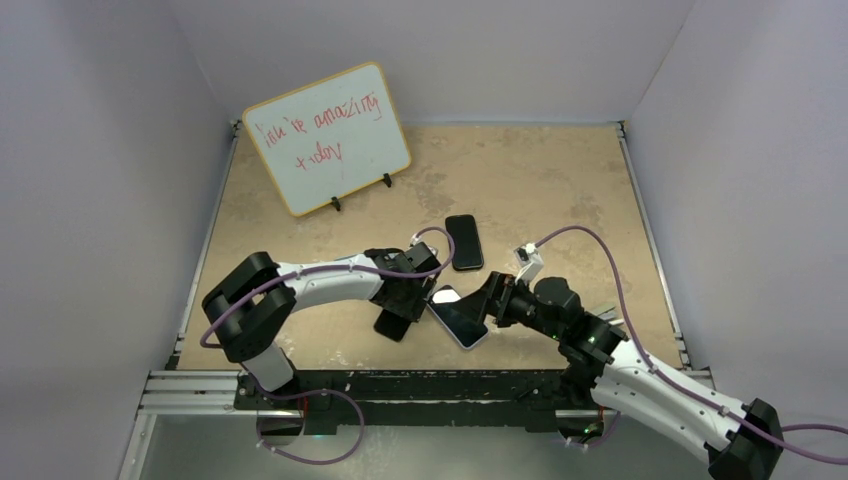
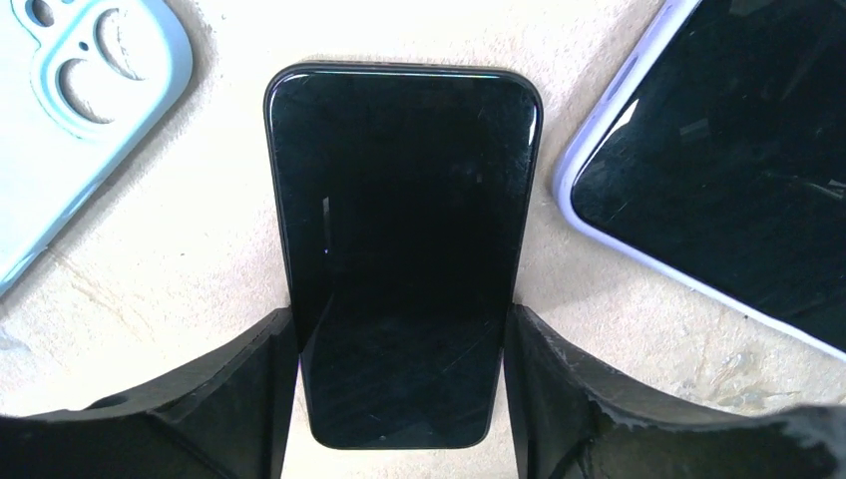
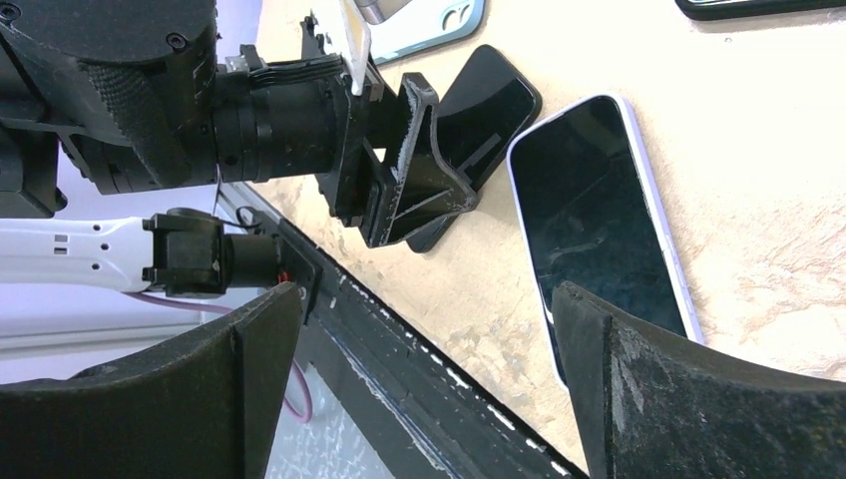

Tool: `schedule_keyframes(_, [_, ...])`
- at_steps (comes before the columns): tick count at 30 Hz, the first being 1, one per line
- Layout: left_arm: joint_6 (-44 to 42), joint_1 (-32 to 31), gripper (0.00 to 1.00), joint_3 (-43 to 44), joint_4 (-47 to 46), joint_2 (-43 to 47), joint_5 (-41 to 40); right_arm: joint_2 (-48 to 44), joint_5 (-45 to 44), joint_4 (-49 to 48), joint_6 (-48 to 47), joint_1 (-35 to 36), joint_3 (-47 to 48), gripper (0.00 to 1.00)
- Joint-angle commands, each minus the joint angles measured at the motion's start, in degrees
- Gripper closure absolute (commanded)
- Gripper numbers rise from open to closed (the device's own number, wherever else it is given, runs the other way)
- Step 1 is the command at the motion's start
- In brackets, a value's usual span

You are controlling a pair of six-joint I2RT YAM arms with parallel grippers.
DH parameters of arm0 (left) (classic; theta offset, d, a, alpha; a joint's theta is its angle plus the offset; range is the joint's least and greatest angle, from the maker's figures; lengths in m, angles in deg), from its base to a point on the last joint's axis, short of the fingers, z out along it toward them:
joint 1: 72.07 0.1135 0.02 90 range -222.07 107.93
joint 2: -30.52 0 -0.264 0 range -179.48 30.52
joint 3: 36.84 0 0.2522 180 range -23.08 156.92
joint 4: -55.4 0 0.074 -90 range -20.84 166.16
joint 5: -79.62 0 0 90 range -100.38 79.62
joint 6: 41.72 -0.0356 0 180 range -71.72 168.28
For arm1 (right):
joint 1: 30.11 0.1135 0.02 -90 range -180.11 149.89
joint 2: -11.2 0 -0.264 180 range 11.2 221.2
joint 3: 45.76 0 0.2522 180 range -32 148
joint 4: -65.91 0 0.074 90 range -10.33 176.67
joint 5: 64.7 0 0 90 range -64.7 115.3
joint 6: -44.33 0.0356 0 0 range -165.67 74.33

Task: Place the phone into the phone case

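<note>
Although three handsets lie on the table (image 1: 560, 180), the one we take as the task's is the black phone (image 2: 399, 249), flat and screen up close to the near edge, about midway along it. The left gripper (image 2: 399, 319) straddles its lower half, a finger against each long edge with no gap showing, so we read it as clamped on the phone. The pale blue phone case (image 2: 70, 120) lies just beside the phone's top corner, apart from it, camera cut-outs visible. On the other side, near but not touching, lies a lavender-edged phone (image 2: 728, 180). The right gripper (image 3: 424, 299) hangs over that one with its fingers spread wide and nothing between them. We judge the step in hand to be picking up the phone. To do it well, keep the hold square across both edges, lift level instead of dragging toward the lavender neighbour, then match the camera corner to the case's cut-outs before pressing in. The left wrist view best shows finger contact and the cut-outs. In the top view we cannot pick out the case, probably hidden under the left arm, but that view shows a second black phone (image 1: 465, 242) toward the middle and a whiteboard (image 1: 328, 138) by the far left corner. The right wrist view adds the left gripper's side profile.
</note>
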State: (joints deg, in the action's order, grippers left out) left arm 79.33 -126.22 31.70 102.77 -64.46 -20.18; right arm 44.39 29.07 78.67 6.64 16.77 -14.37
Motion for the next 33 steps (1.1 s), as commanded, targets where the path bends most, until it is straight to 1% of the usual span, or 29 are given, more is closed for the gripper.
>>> schedule_keyframes(1, [3.0,-0.1,0.56,-0.6,1.9,3.4,0.1,-0.2,-0.8,-0.6,0.8,0.2,0.2,0.06])
schedule_keyframes(7, [9.3,0.5,0.65,-3.5,-2.2,8.6,5.8,4.6,3.6,-8.6,3.5,0.2,-1.3,0.16])
schedule_keyframes(13, [16.9,1.4,0.68,-7.2,-11.3,14.5,12.2,6.1,4.7,-13.7,6.0,1.2,-3.0,0.30])
schedule_keyframes(18, [22.7,2.3,0.71,-11.0,-19.5,16.7,15.1,6.2,4.4,-18.1,7.8,2.2,-4.1,0.39])
schedule_keyframes(21, [27.0,2.9,0.74,-13.3,-26.6,18.2,18.0,6.4,3.6,-19.2,6.6,3.1,-4.0,0.40])
schedule_keyframes(23, [29.2,2.9,0.75,-14.1,-30.4,19.1,19.1,4.7,1.5,-17.6,6.0,3.5,-3.4,0.40])
schedule_keyframes(25, [30.3,2.9,0.75,-14.2,-32.0,19.8,19.5,1.5,-2.1,-14.9,6.6,3.5,-2.8,0.40])
schedule_keyframes(27, [31.6,2.9,0.76,-14.6,-32.4,20.8,19.2,-1.2,-6.2,-12.3,8.0,3.4,-1.5,0.43])
schedule_keyframes(28, [32.7,2.9,0.77,-15.3,-32.7,21.7,19.0,-1.7,-6.9,-12.1,8.4,3.5,-1.1,0.45])
schedule_keyframes(30, [35.3,3.1,0.77,-17.0,-36.1,23.7,18.3,-1.1,-5.8,-14.8,6.2,3.4,-0.5,0.45])
schedule_keyframes(33, [37.7,3.7,0.77,-17.7,-37.4,25.8,16.9,2.8,-3.9,-14.3,-0.9,3.5,2.8,0.40])
